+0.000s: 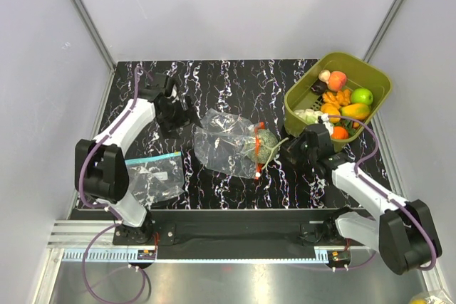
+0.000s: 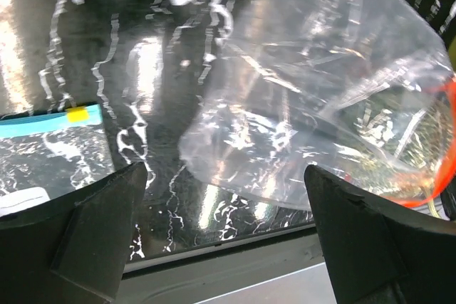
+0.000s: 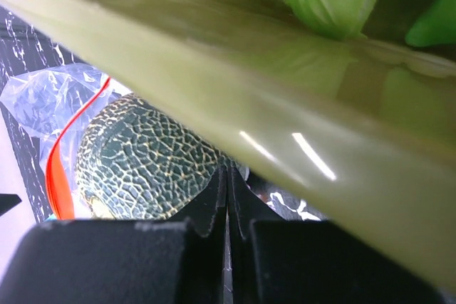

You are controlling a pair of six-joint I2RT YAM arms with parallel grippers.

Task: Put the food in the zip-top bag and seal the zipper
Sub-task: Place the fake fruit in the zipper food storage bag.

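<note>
Zip-top bag (image 1: 222, 144) lies crumpled and flat about mid tabletop (image 1: 235, 83), mouth facing the right edge, zipper (image 1: 257, 153) not closed, its red-orange strip bowed open. Melon (image 1: 263, 145) sits right at the mouth, touching the zipper; cannot tell if it is fully past the strip. Rest of the food (image 1: 342, 101) is piled in the olive tub (image 1: 305, 76) at the far right corner, tub tilted. Right fingers (image 3: 192, 247) are pressed together, nothing visible between them, low just beside the melon on its right-edge side and under the tub's near wall. Right wrist view: netted melon close in front, tub wall filling the top. Left fingers (image 2: 100, 233) are spread wide apart and empty, hanging over the far left part of the tabletop, near the closed end of the bag but apart from it. Teal-strip bag (image 1: 153, 176) lies flat at the near left corner, only a narrow gap from the zip-top bag
</note>
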